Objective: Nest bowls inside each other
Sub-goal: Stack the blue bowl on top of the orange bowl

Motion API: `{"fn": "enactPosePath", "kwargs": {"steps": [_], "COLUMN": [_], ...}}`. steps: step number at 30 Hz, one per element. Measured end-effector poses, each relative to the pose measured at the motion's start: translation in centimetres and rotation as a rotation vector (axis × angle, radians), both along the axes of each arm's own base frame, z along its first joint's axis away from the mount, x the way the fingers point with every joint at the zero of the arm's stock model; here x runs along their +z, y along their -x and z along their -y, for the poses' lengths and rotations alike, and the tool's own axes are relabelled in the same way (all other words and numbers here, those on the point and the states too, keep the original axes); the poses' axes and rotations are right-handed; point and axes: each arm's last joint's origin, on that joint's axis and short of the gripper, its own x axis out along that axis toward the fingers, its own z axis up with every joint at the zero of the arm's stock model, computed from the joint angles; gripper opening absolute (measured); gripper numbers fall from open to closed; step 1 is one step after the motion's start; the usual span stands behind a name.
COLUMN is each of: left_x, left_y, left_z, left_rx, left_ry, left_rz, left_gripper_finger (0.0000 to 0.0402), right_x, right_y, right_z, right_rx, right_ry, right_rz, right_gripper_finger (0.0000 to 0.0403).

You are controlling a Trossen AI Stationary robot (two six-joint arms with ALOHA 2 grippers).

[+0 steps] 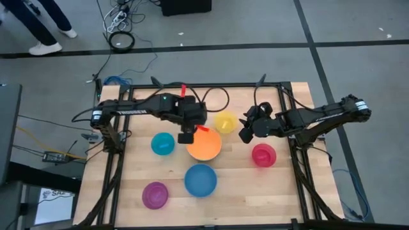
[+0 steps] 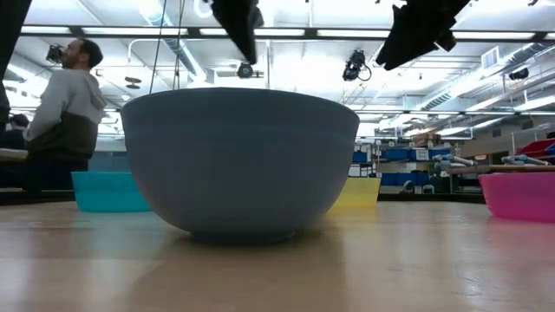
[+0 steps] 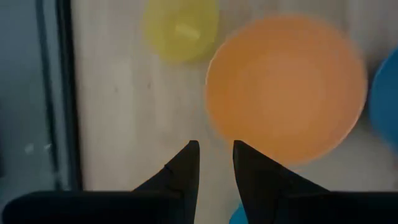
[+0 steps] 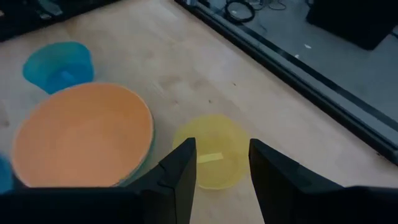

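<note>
Six bowls stand on their bases on the wooden table. The orange bowl (image 1: 204,144) is in the middle, with the yellow bowl (image 1: 225,121) behind it and the teal bowl (image 1: 162,144) to its left. The blue bowl (image 1: 200,179) and the magenta bowl (image 1: 155,195) are nearer the front, and the red-pink bowl (image 1: 263,154) is at the right. My left gripper (image 3: 216,152) hangs open above the orange bowl's (image 3: 286,87) left rim, holding nothing. My right gripper (image 4: 219,163) hovers open to the right of the yellow bowl (image 4: 211,152), high above it.
Black frame rails (image 1: 110,160) run along the table's left and right sides. Bare wood lies along the front edge, right of the blue bowl. A person (image 2: 65,104) stands in the room beyond the table. Cables lie on the floor behind the table.
</note>
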Motion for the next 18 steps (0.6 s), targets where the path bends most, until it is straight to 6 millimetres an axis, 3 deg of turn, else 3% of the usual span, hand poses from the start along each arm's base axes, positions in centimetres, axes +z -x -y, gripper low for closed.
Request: {"fn": "enactPosePath", "kwargs": {"steps": [7,11,14,18], "left_x": [1.3,2.2,2.9,2.8], "left_y": [3.3,6.9,10.5,14.2], "left_z": [-0.8,-1.1,-1.0,0.1], "left_rx": [0.051,0.110,0.163,0.165], "left_ry": [-0.030,-0.010,0.014,0.207], "left_rz": [-0.058,-0.017,0.051,0.210], "left_gripper_finger": [0.0105,0.0105,0.0105,0.0105], "right_x": [-2.7,-4.4,-5.2,-5.1], "right_y": [1.5,3.0,3.1,2.0], "right_z": [0.6,0.6,0.0,-1.8], "right_rx": [-0.124,-0.208,-0.156,0.103], "right_ry": [-0.131,-0.220,-0.285,-0.365], "right_rz": [-0.129,-0.240,-0.276,-0.245], "right_gripper_finger": [0.0135,0.0135,0.0134,0.0134]}}
